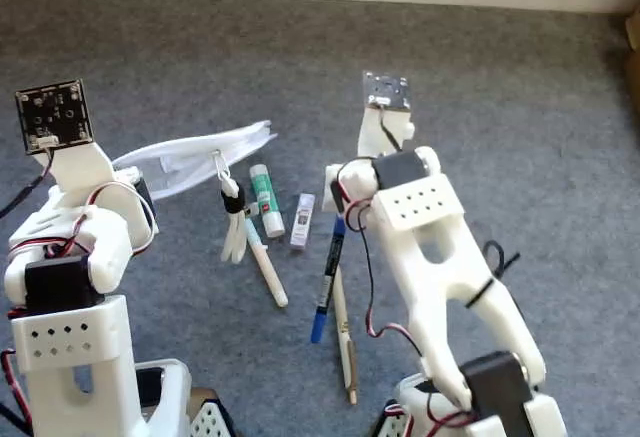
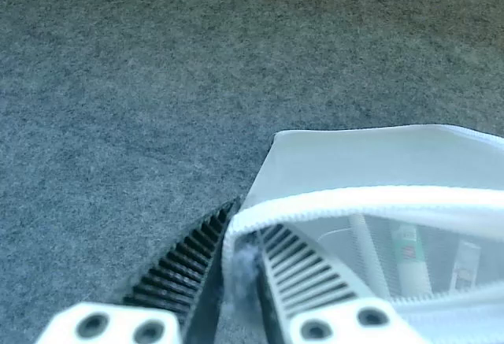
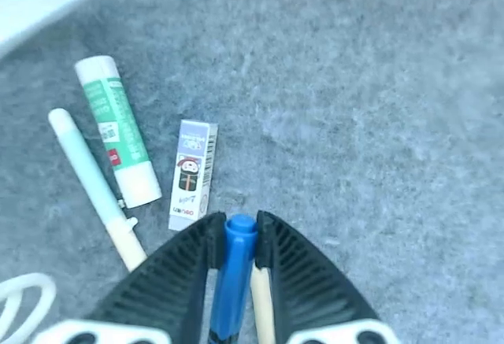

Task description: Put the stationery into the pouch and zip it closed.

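The white mesh pouch (image 1: 200, 162) is held above the grey carpet, its mouth partly open. My left gripper (image 2: 240, 253) is shut on the pouch's (image 2: 378, 171) end, pinching its white edge; in the high view the left gripper (image 1: 150, 185) sits at the pouch's left end. My right gripper (image 3: 235, 222) is shut on the cap end of a blue pen (image 3: 235, 265), which is lifted off the carpet (image 1: 326, 277). A beige pen (image 1: 345, 342) lies below it. A green-and-white glue stick (image 3: 118, 127), a small box (image 3: 191, 172) and a white pen (image 3: 90, 175) lie close by.
A white looped cord (image 1: 233, 232) with a black clip trails from the pouch's zip end, next to the white pen (image 1: 266, 267). Grey carpet stretches open behind and to the right of the arms. Both arm bases stand at the near edge.
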`<state>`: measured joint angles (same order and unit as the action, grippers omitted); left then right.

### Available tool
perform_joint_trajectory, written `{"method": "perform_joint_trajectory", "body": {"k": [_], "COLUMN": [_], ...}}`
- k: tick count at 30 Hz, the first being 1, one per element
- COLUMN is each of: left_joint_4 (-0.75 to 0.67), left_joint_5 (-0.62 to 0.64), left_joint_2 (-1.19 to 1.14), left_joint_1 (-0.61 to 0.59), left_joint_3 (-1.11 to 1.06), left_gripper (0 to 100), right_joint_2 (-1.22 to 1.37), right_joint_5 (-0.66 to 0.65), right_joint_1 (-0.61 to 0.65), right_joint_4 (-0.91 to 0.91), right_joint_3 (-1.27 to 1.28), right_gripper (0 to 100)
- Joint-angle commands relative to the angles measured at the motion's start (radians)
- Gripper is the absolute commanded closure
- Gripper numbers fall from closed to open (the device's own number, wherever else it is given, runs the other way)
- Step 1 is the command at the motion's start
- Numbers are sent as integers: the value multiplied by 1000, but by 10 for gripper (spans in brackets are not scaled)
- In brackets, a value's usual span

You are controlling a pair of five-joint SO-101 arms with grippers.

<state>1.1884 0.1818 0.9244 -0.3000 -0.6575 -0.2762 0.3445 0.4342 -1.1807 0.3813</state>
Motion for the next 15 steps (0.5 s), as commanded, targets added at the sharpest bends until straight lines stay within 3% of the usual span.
{"method": "perform_joint_trajectory", "body": {"k": [1,15], "left_joint_4": [-6,-6], "left_joint_5": [11,11], "left_joint_2": [-18,-18], "left_joint_1": [-16,-18], "left_joint_3": [-12,-12], "left_gripper": [992,992], "right_joint_2": [-116,-417], "right_joint_5": [-21,-91], "right_joint_1": [19,96], "right_joint_4": [-2,262], "right_joint_3": [8,312], "right_gripper": [993,993]}}
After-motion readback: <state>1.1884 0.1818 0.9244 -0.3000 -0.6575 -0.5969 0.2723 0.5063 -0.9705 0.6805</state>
